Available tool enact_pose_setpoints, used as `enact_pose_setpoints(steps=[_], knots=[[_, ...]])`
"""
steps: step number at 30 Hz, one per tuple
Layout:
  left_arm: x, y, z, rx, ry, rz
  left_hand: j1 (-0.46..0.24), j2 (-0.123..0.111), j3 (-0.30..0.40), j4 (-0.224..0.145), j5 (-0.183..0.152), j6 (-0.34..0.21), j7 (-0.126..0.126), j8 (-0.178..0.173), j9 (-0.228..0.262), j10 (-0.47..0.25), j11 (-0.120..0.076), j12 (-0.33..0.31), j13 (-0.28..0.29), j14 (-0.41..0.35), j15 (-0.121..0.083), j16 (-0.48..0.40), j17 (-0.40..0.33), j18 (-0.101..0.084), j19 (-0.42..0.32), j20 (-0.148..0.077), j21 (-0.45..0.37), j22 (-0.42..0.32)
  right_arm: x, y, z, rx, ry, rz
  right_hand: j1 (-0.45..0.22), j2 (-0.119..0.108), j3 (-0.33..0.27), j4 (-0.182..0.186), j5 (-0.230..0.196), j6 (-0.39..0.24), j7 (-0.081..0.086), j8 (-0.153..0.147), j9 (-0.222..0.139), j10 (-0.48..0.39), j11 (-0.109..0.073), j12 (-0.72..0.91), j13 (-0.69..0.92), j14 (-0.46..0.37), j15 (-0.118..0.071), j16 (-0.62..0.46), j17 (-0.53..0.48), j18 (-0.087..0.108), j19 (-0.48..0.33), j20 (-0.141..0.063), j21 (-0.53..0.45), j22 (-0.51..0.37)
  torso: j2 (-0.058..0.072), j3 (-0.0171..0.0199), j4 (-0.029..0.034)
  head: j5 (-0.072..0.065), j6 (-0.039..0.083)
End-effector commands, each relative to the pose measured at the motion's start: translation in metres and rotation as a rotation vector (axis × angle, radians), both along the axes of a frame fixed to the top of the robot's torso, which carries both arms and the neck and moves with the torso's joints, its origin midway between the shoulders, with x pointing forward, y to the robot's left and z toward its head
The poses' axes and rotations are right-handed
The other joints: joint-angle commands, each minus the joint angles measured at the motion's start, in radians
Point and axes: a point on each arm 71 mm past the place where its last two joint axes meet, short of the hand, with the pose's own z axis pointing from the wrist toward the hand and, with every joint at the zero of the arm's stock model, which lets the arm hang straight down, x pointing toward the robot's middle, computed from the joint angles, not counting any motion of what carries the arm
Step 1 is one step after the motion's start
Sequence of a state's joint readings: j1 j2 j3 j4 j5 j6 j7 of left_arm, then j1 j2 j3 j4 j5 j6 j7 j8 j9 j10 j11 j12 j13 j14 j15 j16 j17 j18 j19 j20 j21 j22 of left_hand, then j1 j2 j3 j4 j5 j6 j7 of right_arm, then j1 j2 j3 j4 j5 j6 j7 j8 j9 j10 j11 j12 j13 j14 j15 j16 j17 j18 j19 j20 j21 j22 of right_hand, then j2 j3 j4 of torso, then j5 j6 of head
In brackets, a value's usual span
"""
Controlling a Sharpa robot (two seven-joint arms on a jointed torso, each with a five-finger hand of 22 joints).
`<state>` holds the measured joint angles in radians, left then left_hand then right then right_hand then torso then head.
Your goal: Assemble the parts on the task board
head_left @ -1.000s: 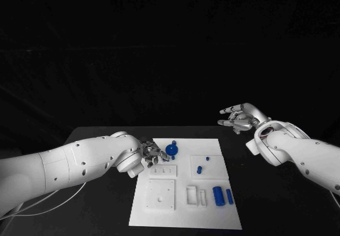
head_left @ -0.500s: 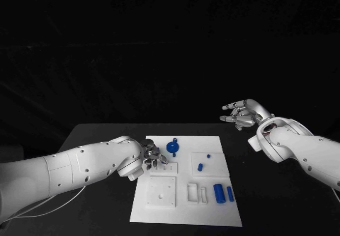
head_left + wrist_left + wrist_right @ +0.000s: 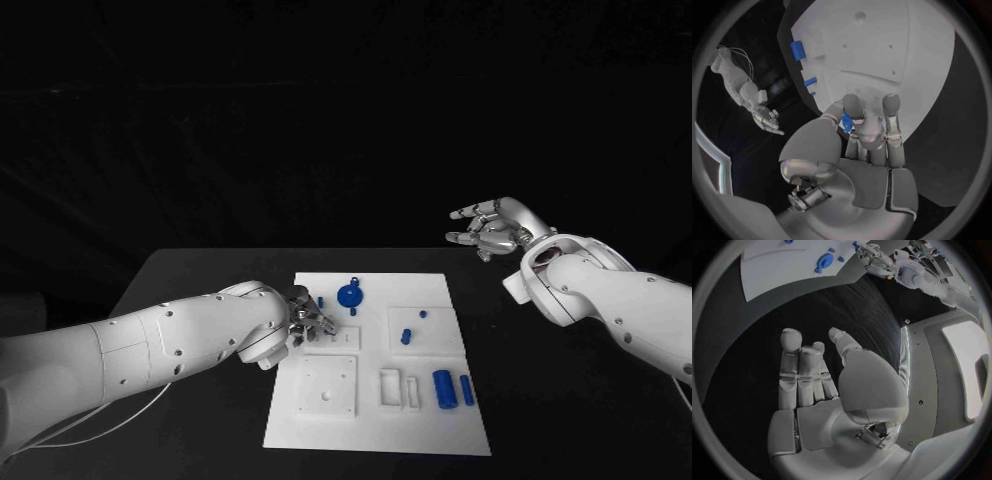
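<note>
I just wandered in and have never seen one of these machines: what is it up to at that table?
The robot is fitting small blue parts into a white task board. Its left hand is down at the board, pinching a small blue piece between thumb and fingers. Its right hand hangs open above the black table, off to the board's side, holding nothing. A blue round part and two blue cylinders lie on the board.

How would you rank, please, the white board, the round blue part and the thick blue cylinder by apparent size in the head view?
1. White board, by far the largest.
2. Thick blue cylinder, which lies nearer the camera than the round part.
3. Round blue part, the smallest.
</note>
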<state>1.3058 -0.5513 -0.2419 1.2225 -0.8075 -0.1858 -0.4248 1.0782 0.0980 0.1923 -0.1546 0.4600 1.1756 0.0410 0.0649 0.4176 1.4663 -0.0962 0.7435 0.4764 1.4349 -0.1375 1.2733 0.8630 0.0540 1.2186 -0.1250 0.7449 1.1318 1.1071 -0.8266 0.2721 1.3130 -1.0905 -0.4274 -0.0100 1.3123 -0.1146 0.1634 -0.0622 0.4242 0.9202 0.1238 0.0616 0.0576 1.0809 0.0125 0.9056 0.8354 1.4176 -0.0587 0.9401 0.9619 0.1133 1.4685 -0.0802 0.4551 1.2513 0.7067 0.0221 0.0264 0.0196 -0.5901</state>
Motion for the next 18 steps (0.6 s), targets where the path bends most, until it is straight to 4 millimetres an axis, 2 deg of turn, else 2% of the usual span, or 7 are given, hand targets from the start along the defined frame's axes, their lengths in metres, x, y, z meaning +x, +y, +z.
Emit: enact_pose_setpoints(steps=[1,7,14,18], knots=[[-0.0002,-0.0025,-0.0004,0.012,-0.010,-0.011,0.002,0.011,-0.001,0.008,-0.009,0.204,-0.098,0.002,0.615,0.045,-0.004,0.004,-0.001,0.007,0.004,0.003,-0.003,0.015,0.001,0.005,-0.005,0.002,-0.0003,0.0021,0.0012,-0.007,-0.009,0.013,-0.010,0.002,0.005,0.002,0.003,0.003,0.000,-0.003,0.001,-0.002,-0.001,-0.001,-0.002,-0.007,-0.002,-0.003,-0.001,0.005,0.041,-0.001,-0.002,-0.001,0.000,0.0005,0.0003,-0.001,0.000],[-0.0009,-0.0049,-0.0030,0.021,-0.004,-0.024,0.005,0.014,-0.007,0.014,-0.026,0.206,-0.099,0.002,0.614,0.046,-0.003,0.005,-0.001,0.007,0.004,0.005,-0.003,0.015,0.003,0.006,-0.009,0.007,-0.0003,0.0038,0.0011,-0.007,-0.007,0.016,-0.011,0.002,0.005,0.004,0.007,0.003,0.000,-0.004,0.001,-0.002,-0.002,0.000,-0.002,-0.007,-0.002,-0.002,-0.001,0.005,0.042,-0.001,-0.001,-0.002,0.000,0.0004,-0.0009,-0.002,-0.002],[-0.0019,-0.0071,-0.0047,0.036,0.006,-0.042,0.008,0.018,-0.014,0.021,-0.043,0.207,-0.099,0.003,0.614,0.045,-0.003,0.007,0.000,0.007,0.005,0.007,-0.003,0.015,0.004,0.007,-0.013,0.011,-0.0002,0.0051,0.0008,-0.007,-0.005,0.018,-0.012,0.001,0.005,0.005,0.009,0.003,0.000,-0.004,0.001,-0.002,-0.002,0.000,-0.003,-0.006,-0.002,-0.001,-0.001,0.005,0.042,-0.001,0.001,-0.002,0.000,0.0007,0.0009,-0.005,-0.006],[-0.0020,-0.0076,-0.0052,0.051,0.008,-0.050,0.014,0.021,-0.022,0.025,-0.047,0.211,-0.100,0.003,0.631,0.045,-0.003,0.016,0.004,0.008,0.007,0.016,0.005,0.019,0.006,0.013,-0.022,0.019,-0.0001,0.0063,0.0006,-0.007,-0.003,0.020,-0.012,0.001,0.005,0.006,0.012,0.004,0.000,-0.004,0.001,-0.002,-0.002,0.000,-0.003,-0.007,-0.002,-0.002,-0.002,0.005,0.041,-0.001,0.000,-0.003,0.000,0.0007,0.0003,-0.004,-0.006]])
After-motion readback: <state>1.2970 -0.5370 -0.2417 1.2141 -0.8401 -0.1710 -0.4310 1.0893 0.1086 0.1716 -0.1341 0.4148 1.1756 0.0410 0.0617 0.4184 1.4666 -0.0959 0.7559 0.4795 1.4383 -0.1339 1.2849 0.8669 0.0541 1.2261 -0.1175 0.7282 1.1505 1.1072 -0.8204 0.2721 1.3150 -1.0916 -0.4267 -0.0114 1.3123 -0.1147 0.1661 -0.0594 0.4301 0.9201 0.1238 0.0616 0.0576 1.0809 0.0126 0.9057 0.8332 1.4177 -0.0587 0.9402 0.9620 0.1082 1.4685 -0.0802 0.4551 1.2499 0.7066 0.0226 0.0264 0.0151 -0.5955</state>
